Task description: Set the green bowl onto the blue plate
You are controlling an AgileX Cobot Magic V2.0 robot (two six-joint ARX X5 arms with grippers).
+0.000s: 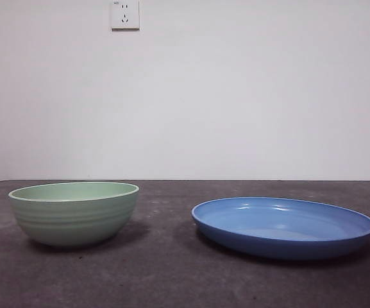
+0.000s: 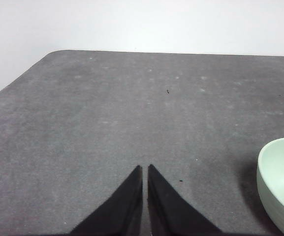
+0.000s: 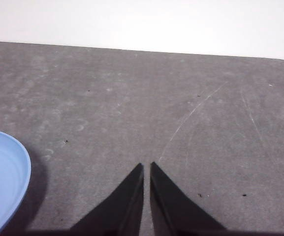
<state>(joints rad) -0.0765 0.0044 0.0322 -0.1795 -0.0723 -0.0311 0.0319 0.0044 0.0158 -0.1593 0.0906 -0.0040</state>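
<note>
Green bowl (image 1: 74, 213): smooth, ridged, soft sheen. Blue plate (image 1: 283, 226): glossy. Table (image 1: 165, 269): matt grey, scuffed.

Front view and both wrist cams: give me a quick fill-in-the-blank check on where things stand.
1. The bowl sits on the ____, apart from the plate.
2. The plate holds ____.
3. The left gripper has its jaws ____.
4. The right gripper grips ____.

Missing words: table; nothing; shut; nothing

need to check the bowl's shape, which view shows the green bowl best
The front view: the whole green bowl stands side-on. The left wrist view catches only part at the edge; the right wrist view shows none.
</note>
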